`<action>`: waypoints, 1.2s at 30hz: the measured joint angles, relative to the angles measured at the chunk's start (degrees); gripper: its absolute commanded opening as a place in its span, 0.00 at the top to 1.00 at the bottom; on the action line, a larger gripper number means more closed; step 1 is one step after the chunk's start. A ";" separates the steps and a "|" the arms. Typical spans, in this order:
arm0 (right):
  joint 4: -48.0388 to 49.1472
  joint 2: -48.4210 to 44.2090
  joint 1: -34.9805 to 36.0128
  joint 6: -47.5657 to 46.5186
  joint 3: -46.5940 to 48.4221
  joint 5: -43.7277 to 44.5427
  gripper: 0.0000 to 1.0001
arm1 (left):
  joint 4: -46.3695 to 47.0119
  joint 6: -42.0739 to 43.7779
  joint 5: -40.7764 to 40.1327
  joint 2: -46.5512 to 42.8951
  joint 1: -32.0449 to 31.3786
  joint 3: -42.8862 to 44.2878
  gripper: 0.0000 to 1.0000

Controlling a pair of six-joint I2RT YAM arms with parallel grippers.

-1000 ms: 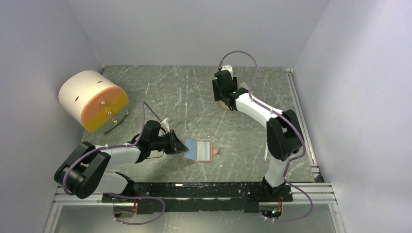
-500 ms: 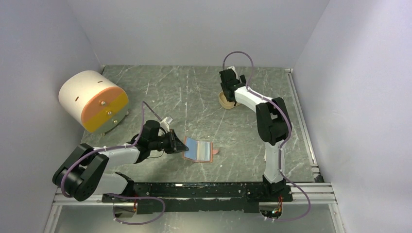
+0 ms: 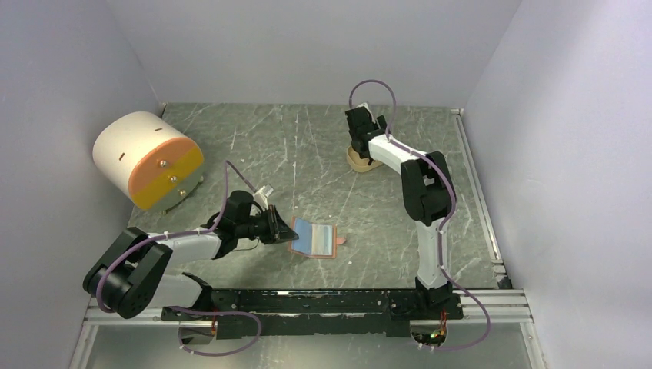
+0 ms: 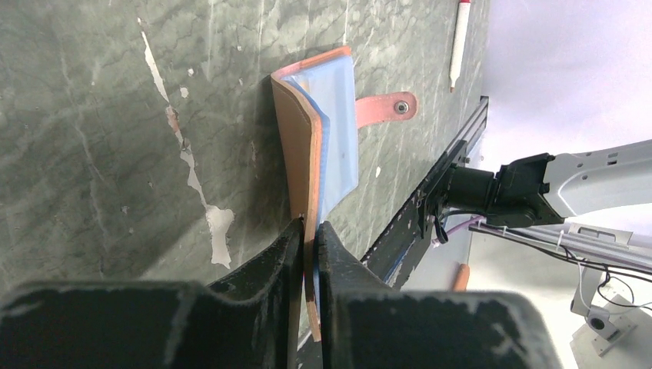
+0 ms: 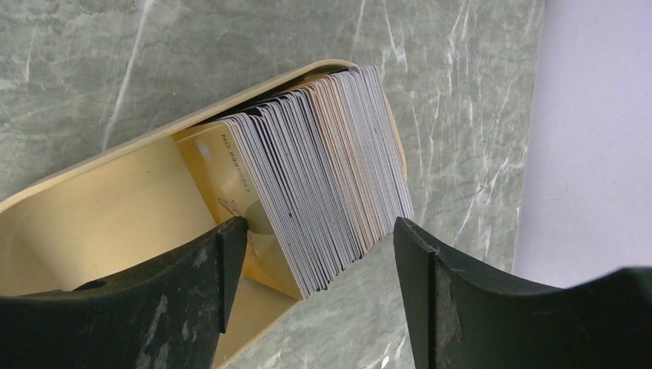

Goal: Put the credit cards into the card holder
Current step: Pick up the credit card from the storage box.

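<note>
The salmon-pink card holder (image 3: 317,239) lies open on the table near the front, light blue inside, with its snap tab (image 4: 384,108) pointing right. My left gripper (image 3: 278,227) is shut on the holder's left flap (image 4: 306,161) and lifts that edge. A stack of grey-white credit cards (image 5: 323,184) stands on edge in a beige oval tray (image 5: 100,223) at the back. My right gripper (image 5: 319,254) is open just above the stack, with one finger on each side of it. In the top view the right gripper (image 3: 358,137) covers part of the tray (image 3: 355,161).
A big white-and-orange drum with drawers (image 3: 148,160) stands at the back left. A white pen (image 4: 460,42) lies near the right arm's base. The black base rail (image 3: 323,301) runs along the front edge. Walls close in on three sides.
My right arm has stretched back and lowered its open gripper over the tray of cards. My left gripper and the card holder have not moved.
</note>
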 measured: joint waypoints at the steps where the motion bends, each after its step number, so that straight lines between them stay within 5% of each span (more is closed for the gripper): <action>1: 0.02 0.17 0.02 -0.13 0.13 0.09 0.29 | 0.00 0.00 0.04 0.00 0.00 0.00 0.84; 36: -0.17 0.24 0.04 0.20 0.33 -0.50 0.62 | -0.04 -0.02 0.09 -0.37 -0.02 0.00 0.83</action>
